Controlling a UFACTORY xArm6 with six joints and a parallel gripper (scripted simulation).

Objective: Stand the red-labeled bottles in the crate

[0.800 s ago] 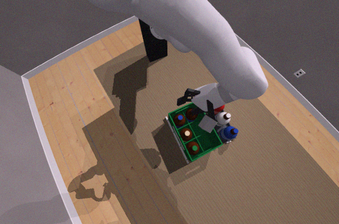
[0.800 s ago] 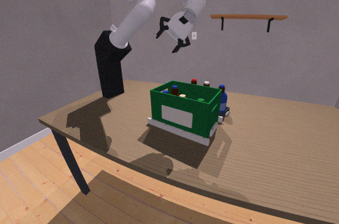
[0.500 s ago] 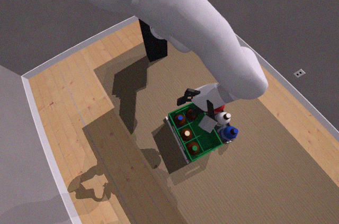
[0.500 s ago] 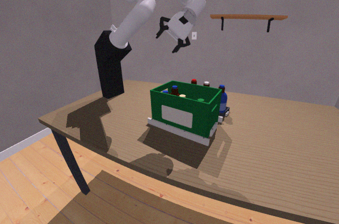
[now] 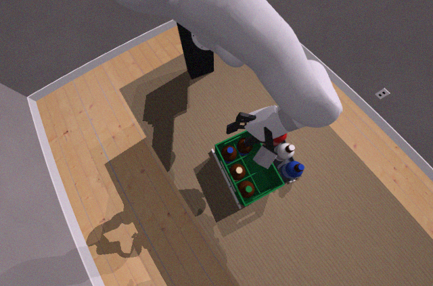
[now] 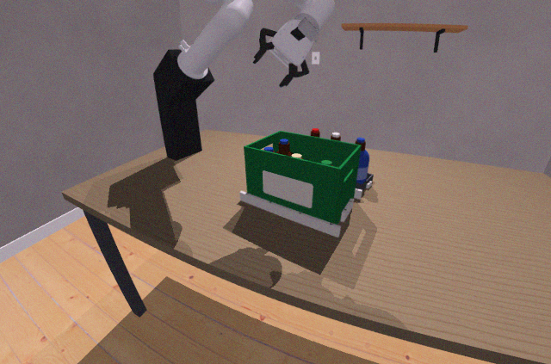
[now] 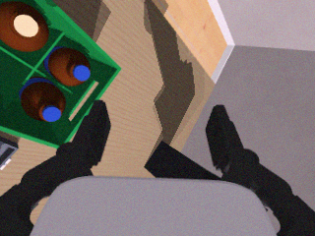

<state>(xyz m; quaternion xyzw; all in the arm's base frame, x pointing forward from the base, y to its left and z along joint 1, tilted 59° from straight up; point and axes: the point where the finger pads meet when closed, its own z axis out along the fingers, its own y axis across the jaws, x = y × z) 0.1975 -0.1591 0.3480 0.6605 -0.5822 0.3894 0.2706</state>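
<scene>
A green crate stands on the table. It holds four brown bottles: two with blue caps, one with a cream cap and one with a green cap. The crate's right-hand cells are empty. Behind it a small grey tray carries a red-capped bottle, a white bottle and a blue bottle, all upright. My gripper is open and empty, high above the crate's back corner.
The arm's black base stands at the table's back left. A pale slab lies under the crate. A wooden shelf hangs on the wall. The table edge runs along the front.
</scene>
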